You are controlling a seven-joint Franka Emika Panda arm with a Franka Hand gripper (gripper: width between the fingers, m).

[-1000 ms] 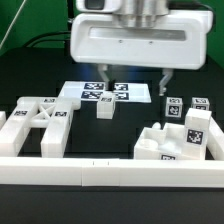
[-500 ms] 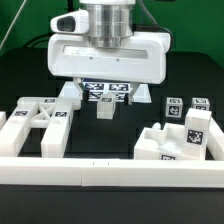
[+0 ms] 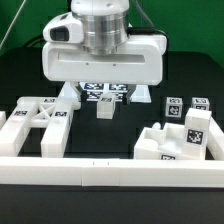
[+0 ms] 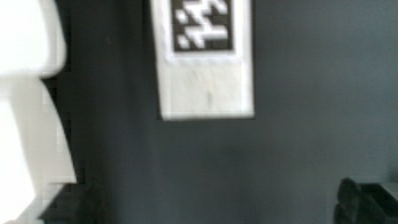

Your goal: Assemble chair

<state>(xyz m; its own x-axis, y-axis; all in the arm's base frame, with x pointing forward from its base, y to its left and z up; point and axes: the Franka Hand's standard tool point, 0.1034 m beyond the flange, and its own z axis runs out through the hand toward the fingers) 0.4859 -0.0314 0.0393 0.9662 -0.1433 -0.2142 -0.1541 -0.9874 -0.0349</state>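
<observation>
My gripper (image 4: 214, 205) is open and empty; its dark fingertips (image 4: 64, 204) show far apart at the wrist picture's edge. Between and beyond them a narrow white chair piece (image 4: 208, 62) with a square tag lies on the black table. In the exterior view the large white hand (image 3: 103, 58) hangs above the small tagged piece (image 3: 105, 108), and its fingers show below it. A flat chair frame part (image 3: 35, 126) lies at that view's left. A blocky chair part (image 3: 180, 138) and two small tagged cubes (image 3: 173, 105) sit at its right.
The marker board (image 3: 70, 95) lies behind the small piece, partly covered by the hand. A long white rail (image 3: 110, 172) runs along the front of the table. Another white part's edge (image 4: 22, 90) shows in the wrist view.
The hand has come lower and a little toward the exterior view's left, and now looks smaller. The parts on the table have not moved.
</observation>
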